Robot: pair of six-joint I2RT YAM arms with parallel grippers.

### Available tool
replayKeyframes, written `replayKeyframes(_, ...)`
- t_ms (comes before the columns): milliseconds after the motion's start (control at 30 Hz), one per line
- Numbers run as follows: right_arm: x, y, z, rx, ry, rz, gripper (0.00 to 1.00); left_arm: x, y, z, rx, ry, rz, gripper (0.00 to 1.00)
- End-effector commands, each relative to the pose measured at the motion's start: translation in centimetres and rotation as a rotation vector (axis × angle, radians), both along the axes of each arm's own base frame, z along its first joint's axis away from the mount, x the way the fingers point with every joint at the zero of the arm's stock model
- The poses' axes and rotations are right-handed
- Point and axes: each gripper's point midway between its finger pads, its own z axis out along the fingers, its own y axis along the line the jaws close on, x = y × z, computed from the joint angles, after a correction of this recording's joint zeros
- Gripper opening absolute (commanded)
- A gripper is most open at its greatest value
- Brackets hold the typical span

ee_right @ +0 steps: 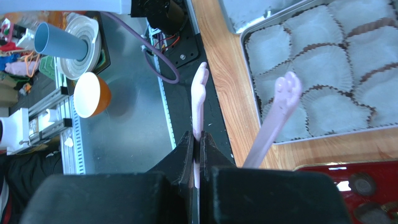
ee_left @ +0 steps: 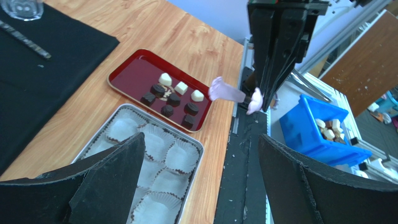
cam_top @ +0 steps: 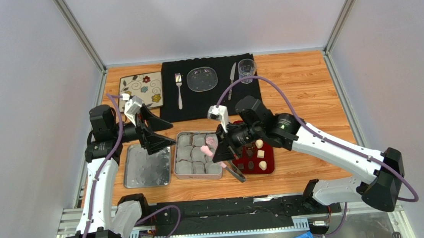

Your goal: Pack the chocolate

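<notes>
Several pieces of chocolate (cam_top: 256,155), dark brown and cream-white, lie on a red tray (cam_top: 271,168) right of a metal tin (cam_top: 178,156) lined with white paper cups. My right gripper (cam_top: 226,151) hovers between tin and tray, shut on one arm of pink tongs (cam_top: 205,150). In the right wrist view that arm (ee_right: 198,93) is pinched between the jaws, and the free arm (ee_right: 280,105) reaches over the paper cups (ee_right: 322,65). My left gripper (cam_top: 161,134) stands open and holds nothing at the tin's left side. The left wrist view shows the chocolate (ee_left: 173,98) and tongs (ee_left: 226,92).
A flat metal lid (cam_top: 146,165) lies left of the tin. At the back, a black placemat (cam_top: 209,90) carries a fork, glass plate, knife and glass, with a patterned coaster (cam_top: 141,89) beside it. A blue bin (ee_left: 317,130) sits beyond the table's near edge.
</notes>
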Motion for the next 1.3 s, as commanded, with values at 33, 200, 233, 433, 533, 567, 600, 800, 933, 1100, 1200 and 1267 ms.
replayKeyframes(33, -0.6, 2.7, 2.0, 0.073, -0.043, 0.1, 0.0, -6.3, -1.2, 2.6, -0.128, -0.049, -0.351, 0.97)
replayKeyframes(200, 0.4, 3.7, 1.8, 0.06, -0.069, 0.104, 0.0, -7.2, -1.7, 2.1, -0.134, -0.018, -0.387, 0.92)
replayKeyframes(233, 0.7, 3.9, 1.2, 0.038, -0.066, 0.102, 0.0, -7.2, -1.6, 2.0, -0.136, -0.007, -0.385, 0.87)
replayKeyframes(433, 2.0, 5.7, 1.1, 0.015, -0.077, 0.139, 0.0, -8.5, -2.1, 1.6, -0.138, 0.033, -0.429, 0.53)
replayKeyframes(533, 2.3, 6.8, 1.0, 0.019, -0.065, 0.162, 0.0, -8.7, -2.1, 1.7, -0.137, 0.035, -0.431, 0.49)
replayKeyframes(567, 2.4, 7.1, 0.6, 0.014, -0.058, 0.167, 0.0, -8.7, -2.1, 1.7, -0.136, 0.036, -0.431, 0.48)
replayKeyframes(600, 2.6, 7.3, 0.8, 0.018, -0.06, 0.17, 0.0, -8.9, -2.1, 1.7, -0.135, 0.034, -0.433, 0.48)
replayKeyframes(800, 2.3, 7.6, 1.1, 0.024, -0.052, 0.198, 0.0, -8.8, -2.1, 1.5, -0.133, 0.029, -0.432, 0.48)
replayKeyframes(933, 1.8, 7.3, 1.6, 0.033, -0.047, 0.221, 0.0, -8.4, -2.2, 0.9, -0.12, 0.031, -0.412, 0.51)
replayKeyframes(1100, 1.5, 7.1, 1.6, 0.026, -0.041, 0.237, 0.0, -7.8, -2.4, 0.6, -0.109, 0.023, -0.382, 0.76)
replayKeyframes(1200, 1.5, 7.1, 1.7, 0.026, -0.039, 0.238, 0.0, -7.4, -2.4, 0.5, -0.101, 0.026, -0.356, 0.87)
replayKeyframes(1267, 1.6, 7.2, 1.6, 0.023, -0.041, 0.235, 0.0, -7.6, -2.4, 0.6, -0.106, 0.028, -0.362, 0.86)
